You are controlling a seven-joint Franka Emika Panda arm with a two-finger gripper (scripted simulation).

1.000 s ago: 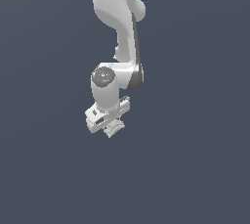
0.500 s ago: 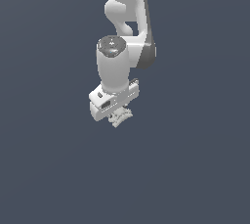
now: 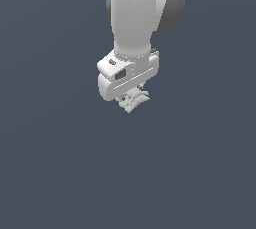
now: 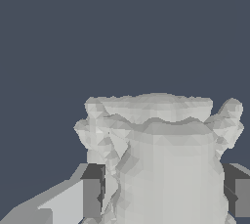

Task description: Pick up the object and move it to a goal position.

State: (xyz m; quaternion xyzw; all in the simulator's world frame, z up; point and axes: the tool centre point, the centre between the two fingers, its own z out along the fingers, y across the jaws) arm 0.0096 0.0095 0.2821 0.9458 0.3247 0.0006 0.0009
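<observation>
Wrist view: the object (image 4: 156, 159) is sitting between the two dark fingers (image 4: 93, 196), filling the gap.
Jaws: closing narrow on the object, holding it clear for carrying.
Exterior view: the gripper (image 3: 131, 100) is hanging mid-air, the object (image 3: 132, 100) peeking beneath.
Surroundings: plain dark backdrop; nothing is obstructing; no goal marker visible.

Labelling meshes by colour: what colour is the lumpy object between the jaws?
Pale grey-white all over, unpatterned, with faceted shading. The object shows best in the wrist view.
</observation>
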